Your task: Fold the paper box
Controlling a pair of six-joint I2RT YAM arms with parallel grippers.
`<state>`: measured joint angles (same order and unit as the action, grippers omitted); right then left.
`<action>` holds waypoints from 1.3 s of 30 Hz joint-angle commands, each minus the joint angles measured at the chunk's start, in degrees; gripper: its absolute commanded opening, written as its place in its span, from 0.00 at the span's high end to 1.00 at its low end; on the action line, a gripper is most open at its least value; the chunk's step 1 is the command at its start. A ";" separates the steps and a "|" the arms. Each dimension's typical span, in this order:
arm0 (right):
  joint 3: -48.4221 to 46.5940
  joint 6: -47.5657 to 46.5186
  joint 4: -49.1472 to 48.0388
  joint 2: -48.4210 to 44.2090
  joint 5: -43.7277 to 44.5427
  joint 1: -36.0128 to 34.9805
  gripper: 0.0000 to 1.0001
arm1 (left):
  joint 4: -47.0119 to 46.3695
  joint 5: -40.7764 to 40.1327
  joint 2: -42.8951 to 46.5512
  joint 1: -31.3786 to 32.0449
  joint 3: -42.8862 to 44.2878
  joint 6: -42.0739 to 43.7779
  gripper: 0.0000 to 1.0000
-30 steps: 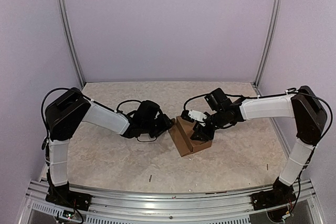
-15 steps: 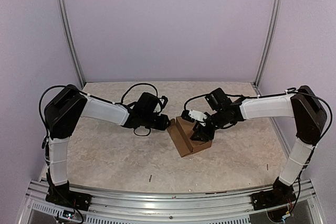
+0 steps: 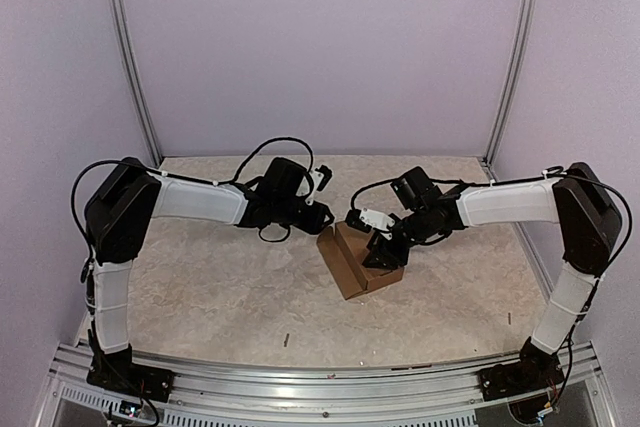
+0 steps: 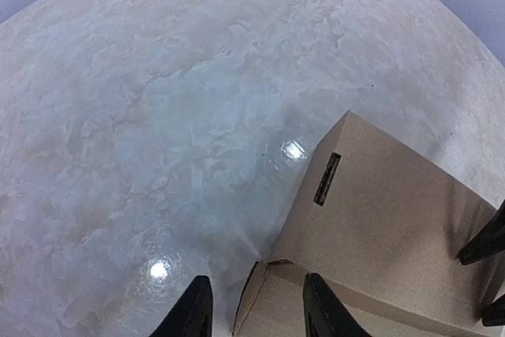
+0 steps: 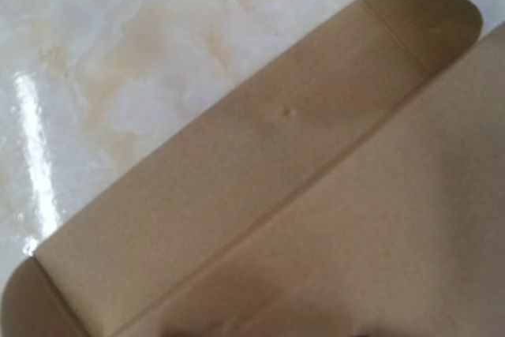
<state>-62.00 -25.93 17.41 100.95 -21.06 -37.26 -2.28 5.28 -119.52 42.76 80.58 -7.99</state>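
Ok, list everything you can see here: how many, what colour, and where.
paper box: one, brown, middle of the table, partly folded.
table: one, beige marbled, under everything.
walls: lilac, behind and at both sides.
frame posts: two, silver, at the back corners.
rail: one, silver, along the near edge.
left arm: one, black and white, left side.
right arm: one, black and white, right side.
left claw: one, black, fingers apart over a box corner.
right claw: one, black, on the box's right part.
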 commanded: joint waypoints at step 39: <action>-0.43 0.79 7.06 2.46 -4.04 2.08 0.48 | 12.02 7.17 -0.77 -0.43 5.71 17.22 1.00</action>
<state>-62.39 -25.93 18.17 101.34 -24.36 -35.97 7.62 12.25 -124.03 41.36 83.90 6.61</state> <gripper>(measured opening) 0.515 0.011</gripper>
